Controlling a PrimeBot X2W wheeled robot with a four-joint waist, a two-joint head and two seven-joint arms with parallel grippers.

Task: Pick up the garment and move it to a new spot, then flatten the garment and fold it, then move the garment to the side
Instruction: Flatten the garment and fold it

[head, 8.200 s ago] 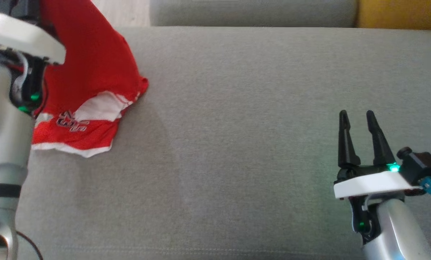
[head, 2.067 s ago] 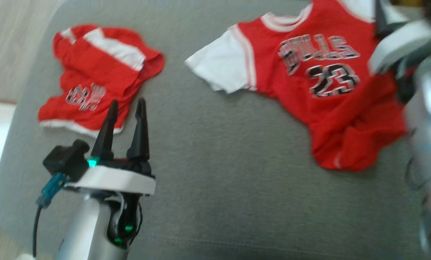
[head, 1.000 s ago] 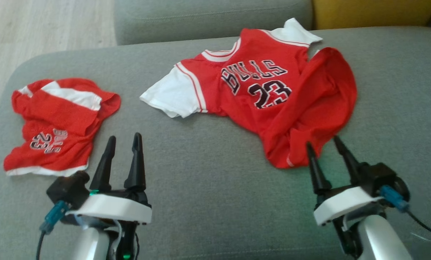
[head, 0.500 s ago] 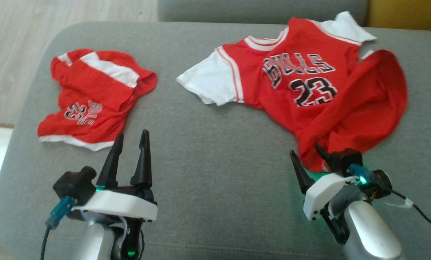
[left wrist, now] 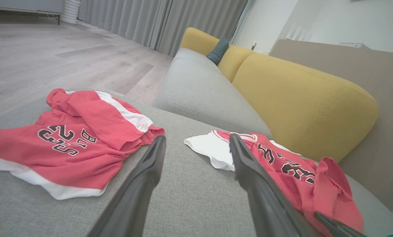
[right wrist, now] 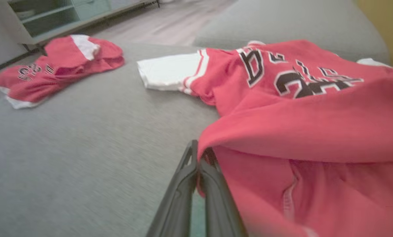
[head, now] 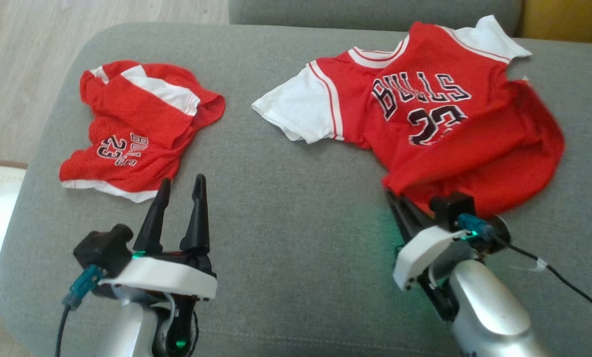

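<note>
The red Bulls jersey (head: 425,124) lies on the grey sofa seat (head: 286,223), toward 2 o'clock in the head view. Its chest print faces up, one white sleeve spreads toward 9 o'clock, and its lower half is rumpled and doubled over itself. At the jersey's 7 o'clock corner the right hand (right wrist: 199,158) has its two dark fingers pressed together on a fold of red hem. The right wrist view shows cloth draped over the fingertips, but how many layers are in the pinch cannot be told. The left hand (head: 182,179) hangs at 7 o'clock of the head view, fingers parted wide with nothing between them. It is just short of the matching red shorts (head: 132,134), which lie crumpled at 10 o'clock, well apart from the jersey.

The grip takes one corner only, so a lift would probably let the jersey hang in a long twist and drag its white sleeve across the seat. If only the top layer is caught, the hem could slide free or the body could balloon open. A carry toward 9 o'clock could also sweep the shorts along.

The jersey looks like thin, limp mesh knit with stitched lettering and white striped trim, and it will not hold a shape. The seat is a soft, coarse weave with a rounded edge, likely to cling to cloth and to give under pressing. A plump yellow backrest (left wrist: 298,98) rises at the top right of the head view.
</note>
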